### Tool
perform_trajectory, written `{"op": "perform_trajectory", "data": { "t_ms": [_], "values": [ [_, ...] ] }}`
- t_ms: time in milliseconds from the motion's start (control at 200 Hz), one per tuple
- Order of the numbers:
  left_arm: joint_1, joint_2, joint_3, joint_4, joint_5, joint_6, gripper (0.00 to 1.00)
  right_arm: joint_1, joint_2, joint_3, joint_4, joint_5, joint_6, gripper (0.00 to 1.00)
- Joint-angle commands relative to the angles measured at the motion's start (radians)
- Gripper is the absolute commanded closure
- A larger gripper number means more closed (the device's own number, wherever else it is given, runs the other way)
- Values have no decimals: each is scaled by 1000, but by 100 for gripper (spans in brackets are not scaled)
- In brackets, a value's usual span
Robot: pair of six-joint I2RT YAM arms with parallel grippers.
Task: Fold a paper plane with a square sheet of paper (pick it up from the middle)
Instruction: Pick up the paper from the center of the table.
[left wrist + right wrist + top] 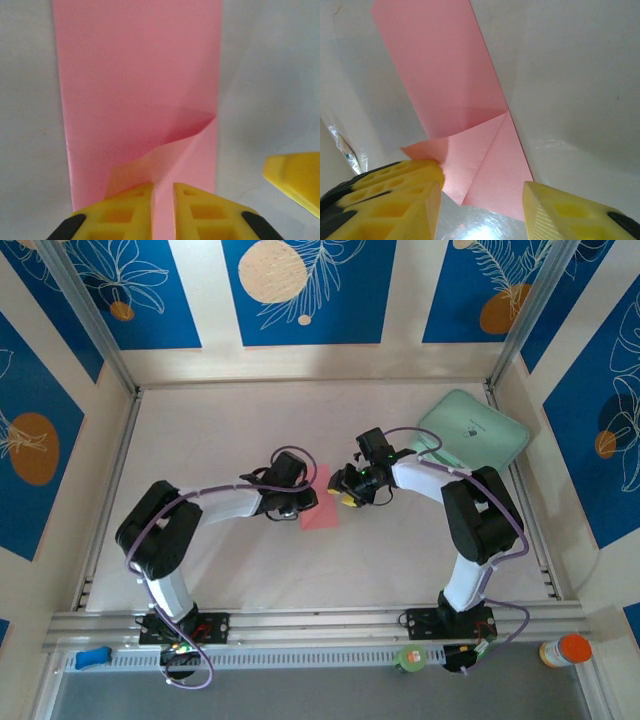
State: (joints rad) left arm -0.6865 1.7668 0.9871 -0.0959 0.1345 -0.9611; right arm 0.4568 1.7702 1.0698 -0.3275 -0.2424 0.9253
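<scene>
On the table (220, 440), centred: pink paper (322, 510), long axis near-to-far, between both arms; left gripper (164, 200) nearly together at a lifted flap (187, 127), hold unclear; right gripper (482, 195) apart.

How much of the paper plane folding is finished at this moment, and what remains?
Done: the square sheet of paper lies as a narrow strip, probably folded in half, with one corner turned in as a triangle. In hand: the left gripper, almost shut, seems to pinch a lifted flap; the right gripper stands open beside the corner. Left: no sharp tip or wings yet.
</scene>
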Motion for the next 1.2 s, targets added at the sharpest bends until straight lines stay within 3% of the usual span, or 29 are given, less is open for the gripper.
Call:
{"op": "perform_trajectory", "data": {
  "t_ms": [0, 645, 875, 1196],
  "values": [
    [16, 19, 19, 5, -40, 7, 85, -1, -31, -17, -8, -12, 21, 53],
    [27, 39, -78, 42, -39, -80, 91, 70, 97, 51, -5, -1, 63, 56],
    [28, 43, -93, 53, -33, -102, 91, 78, 143, 87, -9, 0, 60, 66],
    [30, 40, -100, 36, -37, -110, 91, 88, 185, 117, -2, -29, 31, 69]
  ]
}}
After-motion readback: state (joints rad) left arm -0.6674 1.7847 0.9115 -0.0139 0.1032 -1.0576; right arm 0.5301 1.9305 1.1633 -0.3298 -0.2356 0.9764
